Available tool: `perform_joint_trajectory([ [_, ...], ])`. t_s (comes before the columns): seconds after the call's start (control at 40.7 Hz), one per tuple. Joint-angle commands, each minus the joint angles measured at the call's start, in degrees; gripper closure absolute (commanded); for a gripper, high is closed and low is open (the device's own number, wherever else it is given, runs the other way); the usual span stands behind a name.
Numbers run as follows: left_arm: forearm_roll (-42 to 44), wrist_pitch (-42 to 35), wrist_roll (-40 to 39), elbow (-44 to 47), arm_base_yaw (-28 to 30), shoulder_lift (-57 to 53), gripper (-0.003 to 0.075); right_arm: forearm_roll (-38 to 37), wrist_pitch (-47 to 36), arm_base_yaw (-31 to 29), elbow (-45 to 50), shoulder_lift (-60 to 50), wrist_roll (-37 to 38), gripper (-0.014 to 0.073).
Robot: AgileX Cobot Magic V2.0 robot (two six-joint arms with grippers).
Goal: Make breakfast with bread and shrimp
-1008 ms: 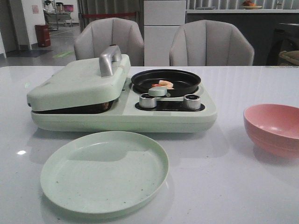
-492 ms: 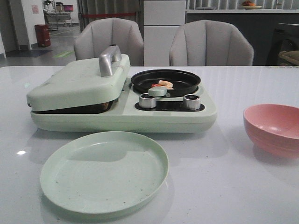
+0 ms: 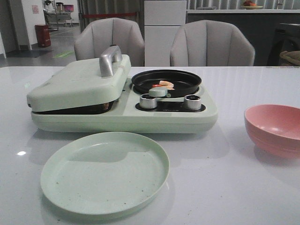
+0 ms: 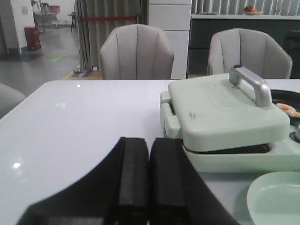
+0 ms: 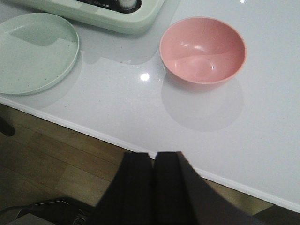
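Shrimp (image 3: 166, 85), small, curled and pale pink-orange with a red bit beside it, lies in the round black pan (image 3: 166, 80) set into the right half of the pale green breakfast maker (image 3: 123, 112). From the front, the maker's left half is covered by a smooth, matching lid (image 3: 77, 82) with a silver metal handle (image 3: 109, 59), resting slightly ajar over a dark gap. 2 silver knobs (image 3: 148, 101) sit in front of the pan. Nearer, a round, shallow, pale green plate (image 3: 104, 172) lies bare on the glossy white worktop (image 3: 220, 178), and a matte pink bowl (image 3: 273, 128) stands to the right with nothing in it. No bread shows.

In the left wrist view, the left hand (image 4: 149, 180) has its 2 black fingers pressed together, holding nothing, above the worktop beside the closed lid; a sliver of the shrimp shows past the handle.

In the right wrist view, the right hand (image 5: 153, 185) is likewise closed and holds nothing, hanging over the worktop's edge and the wooden floor (image 5: 51, 154), with the bowl and plate beyond.
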Motion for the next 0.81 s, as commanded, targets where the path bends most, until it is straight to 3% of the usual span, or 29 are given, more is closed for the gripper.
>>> perform_joint_trajectory([
  [0.0, 0.0, -7.95, -0.03, 1.72, 0.77, -1.14, 0.0619, 0.0, -3.74, 0.02, -1.5, 0.53, 0.12, 0.0559],
  [0.787, 0.0, -6.61, 1.88, 1.72, 0.36, -1.14, 0.0619, 0.0, -3.74, 0.02, -1.5, 0.53, 0.12, 0.0559],
])
